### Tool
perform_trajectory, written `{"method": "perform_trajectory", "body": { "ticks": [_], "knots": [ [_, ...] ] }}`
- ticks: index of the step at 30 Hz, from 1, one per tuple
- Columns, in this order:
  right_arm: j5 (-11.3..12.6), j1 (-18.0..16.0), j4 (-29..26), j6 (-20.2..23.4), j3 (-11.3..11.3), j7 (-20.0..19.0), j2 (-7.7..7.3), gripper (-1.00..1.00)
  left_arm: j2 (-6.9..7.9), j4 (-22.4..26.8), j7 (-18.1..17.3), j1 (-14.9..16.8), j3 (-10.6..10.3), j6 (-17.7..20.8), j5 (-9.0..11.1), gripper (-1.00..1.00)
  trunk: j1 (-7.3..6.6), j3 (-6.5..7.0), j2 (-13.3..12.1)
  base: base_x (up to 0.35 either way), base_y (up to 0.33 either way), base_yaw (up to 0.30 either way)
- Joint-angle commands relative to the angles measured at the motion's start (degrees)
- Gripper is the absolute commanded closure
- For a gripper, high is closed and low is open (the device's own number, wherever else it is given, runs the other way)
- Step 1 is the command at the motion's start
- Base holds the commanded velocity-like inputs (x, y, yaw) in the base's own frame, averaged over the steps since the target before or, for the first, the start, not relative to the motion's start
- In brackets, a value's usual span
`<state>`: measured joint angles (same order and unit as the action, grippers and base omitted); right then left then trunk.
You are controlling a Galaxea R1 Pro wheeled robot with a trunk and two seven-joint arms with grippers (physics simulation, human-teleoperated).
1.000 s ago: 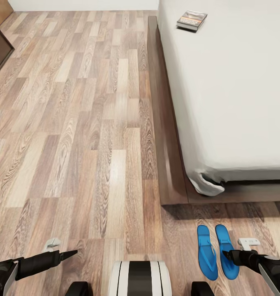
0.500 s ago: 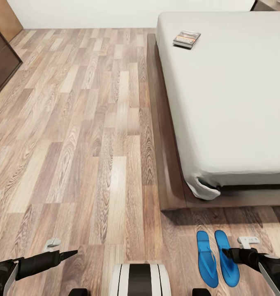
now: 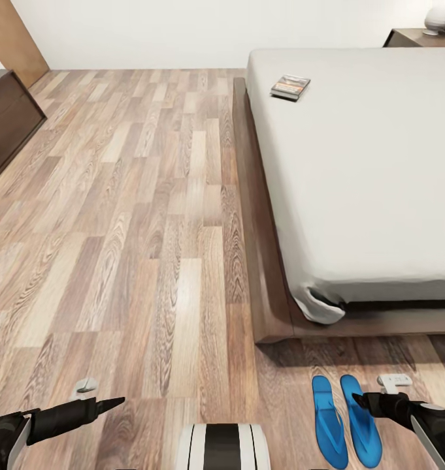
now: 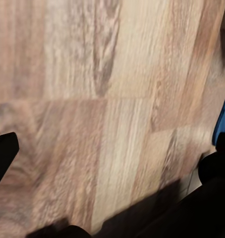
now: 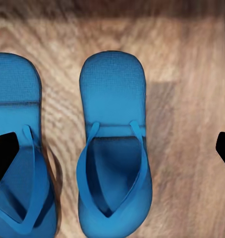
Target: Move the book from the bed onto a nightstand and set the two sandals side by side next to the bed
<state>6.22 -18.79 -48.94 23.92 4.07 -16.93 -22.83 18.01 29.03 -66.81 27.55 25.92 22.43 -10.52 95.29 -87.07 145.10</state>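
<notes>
**Sandals on the floor, book on the bed**

While the robot stands near the foot corner of the bed point(image 3: 353, 170), the book point(image 3: 290, 87) lies flat on the mattress at the far left edge. The two sandals point(image 3: 346, 420) lie side by side on the wood floor point(image 3: 137, 215), just before the bed frame, on the right. In the right wrist view the jaws of the right gripper point(image 5: 112, 151) are spread wide above the sandals, holding nothing. The left gripper point(image 4: 107, 168) hovers over bare floor, jaws also spread. A dark nightstand point(image 3: 415, 36) stands far right, beside the bed head.
</notes>
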Motion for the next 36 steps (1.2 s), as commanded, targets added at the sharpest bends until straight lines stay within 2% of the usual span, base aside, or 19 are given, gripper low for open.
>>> {"method": "perform_trajectory", "body": {
  "ticks": [1,5,7,9,10,12,14,16,18,19,22,25,31,36],
  "knots": [
    [0.8,0.0,0.0,0.4,0.1,-0.1,-0.03,-1.00,-0.07,0.1,-0.4,0.0,0.4,0.6,-0.6,-1.00,-0.03,0.19,0.0,0.000,0.000,0.000],
    [1.8,0.1,0.1,0.4,0.2,-0.3,-0.08,-1.00,-0.11,0.1,-0.4,0.0,0.4,0.6,-0.6,-1.00,-0.14,1.08,-0.1,0.000,0.000,0.000],
    [4.2,0.2,0.4,0.4,0.2,-2.4,-0.10,-1.00,-0.24,0.0,-0.1,0.0,0.4,0.5,-0.6,-1.00,-0.19,1.52,-0.1,0.000,0.000,0.000],
    [8.0,0.3,0.8,0.3,0.2,-9.0,-0.18,-1.00,-0.81,0.0,0.6,0.0,0.4,0.5,-0.6,-1.00,-0.24,1.97,-0.1,0.000,0.000,0.000],
    [9.9,0.3,2.2,0.1,0.2,-16.0,-0.34,-1.00,-1.12,0.0,1.1,0.0,0.4,0.5,-0.6,-1.00,-0.26,2.19,-0.1,0.000,0.000,0.000],
    [11.2,0.3,8.4,-0.7,0.2,-25.4,-0.46,-1.00,-1.36,0.0,1.7,0.0,0.4,0.5,-0.6,-1.00,-0.32,2.63,-0.1,0.000,0.000,0.000],
    [11.8,0.3,14.0,-2.4,0.2,-30.3,-0.52,-1.00,-1.54,0.0,2.3,0.0,0.5,0.5,-0.6,-1.00,-0.37,3.07,-0.2,0.000,0.000,0.000],
    [12.2,0.3,18.3,-5.5,0.2,-33.2,-0.58,-1.00,-1.64,-0.1,2.7,0.0,0.5,0.5,-0.6,-1.00,-0.42,3.52,-0.2,0.000,0.000,0.000],
    [12.3,0.3,21.0,-9.5,0.2,-34.8,-0.58,-1.00,-1.74,-0.1,3.0,0.0,0.5,0.5,-0.6,-1.00,-0.47,3.96,-0.2,0.000,0.000,0.000],
    [12.4,0.3,22.7,-14.8,0.2,-35.8,-0.54,-1.00,-1.98,-0.7,3.2,0.0,0.5,0.5,-0.6,-1.00,-0.50,4.18,-0.2,0.000,0.000,0.000],
    [12.5,0.3,23.5,-18.5,0.2,-36.2,-0.50,-1.00,-2.43,-2.0,3.3,0.0,0.5,-0.8,-0.6,-1.00,-0.57,4.85,-0.3,0.000,0.000,0.000],
    [12.5,0.3,23.9,-20.1,0.2,-36.3,-0.40,-1.00,-2.71,-2.7,3.3,0.0,0.4,-3.6,-0.6,-1.00,-0.65,5.51,-0.3,0.000,0.000,0.000],
    [12.5,0.3,24.0,-20.4,0.2,-36.2,-0.30,-1.00,-3.27,-2.9,3.4,0.0,0.4,-4.2,-0.6,-1.00,-0.81,6.84,-0.4,0.000,0.000,0.000],
    [12.5,0.3,26.5,-20.5,0.2,-36.0,-0.12,-1.00,-3.40,-3.0,3.4,0.0,0.5,-4.3,-0.6,-1.00,-0.94,7.95,-0.5,0.000,0.000,0.000]
  ]
}}
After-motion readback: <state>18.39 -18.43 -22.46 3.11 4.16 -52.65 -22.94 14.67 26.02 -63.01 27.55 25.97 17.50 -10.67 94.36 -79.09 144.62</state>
